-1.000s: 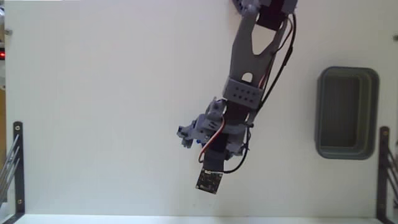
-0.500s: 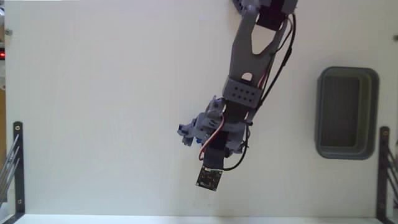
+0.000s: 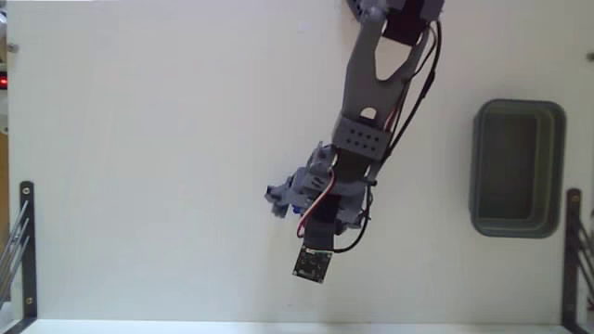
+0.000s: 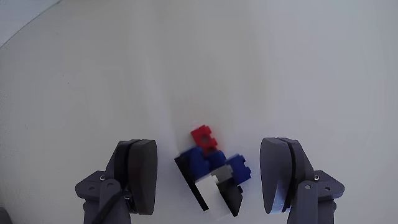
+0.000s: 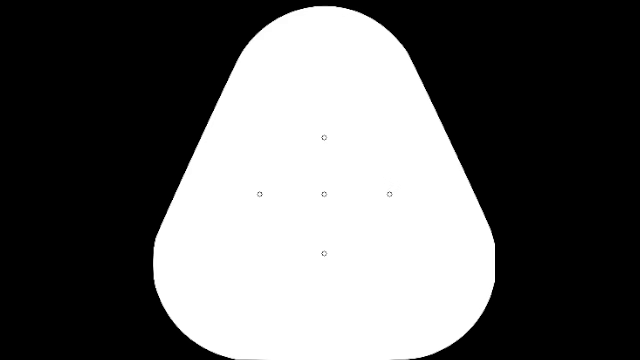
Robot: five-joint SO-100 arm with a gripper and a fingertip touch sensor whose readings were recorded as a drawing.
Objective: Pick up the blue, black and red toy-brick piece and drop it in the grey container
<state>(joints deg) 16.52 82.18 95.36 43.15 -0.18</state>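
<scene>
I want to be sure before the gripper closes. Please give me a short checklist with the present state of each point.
1. Gripper open: ok.
2. Toy-brick piece between the fingers: ok.
3. Piece centred: not ok, nearer the finger on the right in the wrist view.
4. Fingers touching the piece: cannot tell; gaps show on both sides.
5. Grey container empty: ok.
6. White table free between arm and container: ok.

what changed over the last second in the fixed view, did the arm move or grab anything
Almost nothing visibly changed. In the fixed view the arm holds nearly the same pose and the grey container has not moved. The wrist view shows the gripper open around the toy-brick piece, not clamped.
</scene>
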